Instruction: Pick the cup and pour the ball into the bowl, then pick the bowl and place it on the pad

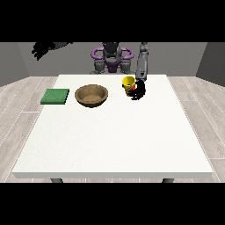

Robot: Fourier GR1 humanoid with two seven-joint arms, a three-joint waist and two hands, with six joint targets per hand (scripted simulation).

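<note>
**Cup grasp under way**

Robot hand at the view's right [139, 91] down at the yellow cup [128, 83], touching its right flank; finger state impossible to tell. Ball not visible. Probably step one: securing the cup, then lifting and tipping toward the wooden bowl [91, 95] at nine o'clock. Green pad [55, 96] further out at nine o'clock. Robot hand at the view's left [41, 49] raised high, fingers spread. White table [114, 140]; pale plank floor [22, 94], grey walls [13, 57].

White table [114, 140], green pad [55, 96], wooden bowl [91, 96], yellow cup [128, 82]
</note>
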